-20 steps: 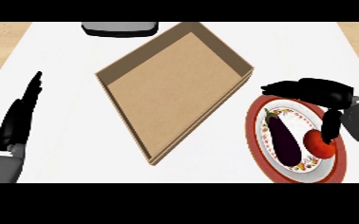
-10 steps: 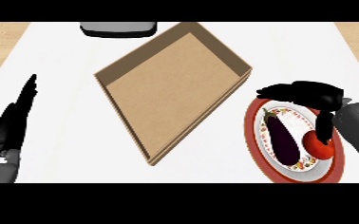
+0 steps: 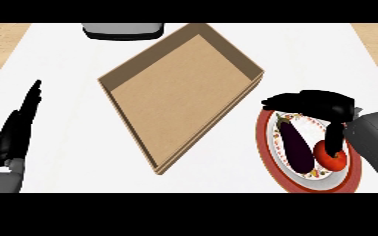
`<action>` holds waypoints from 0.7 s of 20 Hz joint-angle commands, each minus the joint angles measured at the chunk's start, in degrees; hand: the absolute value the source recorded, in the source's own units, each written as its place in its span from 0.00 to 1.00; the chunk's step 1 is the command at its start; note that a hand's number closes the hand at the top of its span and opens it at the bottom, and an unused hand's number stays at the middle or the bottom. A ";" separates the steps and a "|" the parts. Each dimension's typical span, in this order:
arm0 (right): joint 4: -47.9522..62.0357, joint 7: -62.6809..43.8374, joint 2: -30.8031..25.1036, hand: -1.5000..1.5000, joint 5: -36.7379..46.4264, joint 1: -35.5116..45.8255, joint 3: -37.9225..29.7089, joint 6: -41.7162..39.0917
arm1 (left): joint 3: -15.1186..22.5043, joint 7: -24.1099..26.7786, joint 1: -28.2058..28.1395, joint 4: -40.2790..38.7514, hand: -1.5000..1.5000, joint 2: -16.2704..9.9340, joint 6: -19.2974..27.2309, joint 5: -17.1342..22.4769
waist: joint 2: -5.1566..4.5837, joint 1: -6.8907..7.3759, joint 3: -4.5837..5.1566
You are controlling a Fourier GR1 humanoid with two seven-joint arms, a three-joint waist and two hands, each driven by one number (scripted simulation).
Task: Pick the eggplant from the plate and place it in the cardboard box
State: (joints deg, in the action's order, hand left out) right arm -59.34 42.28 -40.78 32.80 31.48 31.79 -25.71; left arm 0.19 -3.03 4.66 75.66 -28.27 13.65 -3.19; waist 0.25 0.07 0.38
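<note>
Right robot hand: coming in at the right of the frame, hanging over the upper part of the plate, fingers stretched leftward and relaxed, thumb pointing down to the tomato; gripping nothing.

Eggplant: dark purple, lying lengthwise on the plate just below the fingers, apart from them, with its stem end toward the top of the frame.

Tomato: red, sitting on the plate just right of the eggplant, under the thumb tip.

Plate: round, red-rimmed with a patterned white centre, resting on the white surface at the lower right of the frame.

Cardboard box: shallow, open-topped, lying turned like a diamond in the centre of the frame, near the plate's left edge.

Left robot hand: resting at the left edge, fingers straight and pointing up, holding nothing.

Grey object: showing partly at the top edge, above the box.
</note>
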 commanded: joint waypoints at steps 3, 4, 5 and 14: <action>-5.88 2.15 -1.86 0.00 -1.80 -2.50 -0.54 -7.54 | -1.74 -1.22 2.05 -1.03 0.50 -1.00 -2.08 -0.42 | -0.18 -0.17 -0.36; -7.51 1.73 -2.86 0.00 -0.98 -3.35 -0.70 -6.89 | 0.88 -0.37 -0.91 0.95 0.50 3.07 1.99 -3.30 | -0.14 -0.08 -0.37; -7.02 2.03 -3.85 0.00 1.27 -4.56 0.25 -5.23 | -2.20 1.97 -0.71 -1.30 0.50 0.07 -2.09 -0.60 | -0.20 -0.03 -0.36; -7.45 -7.63 3.26 0.00 6.50 -7.13 0.18 -4.41 | -3.65 -2.79 2.70 -0.27 0.50 0.55 -4.32 -1.90 | -0.26 0.16 -0.39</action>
State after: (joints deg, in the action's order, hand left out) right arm -69.06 33.73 -40.27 36.89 25.91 32.12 -29.46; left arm -2.38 -3.51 6.24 74.58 -27.09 11.32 -5.38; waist 0.33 0.17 0.51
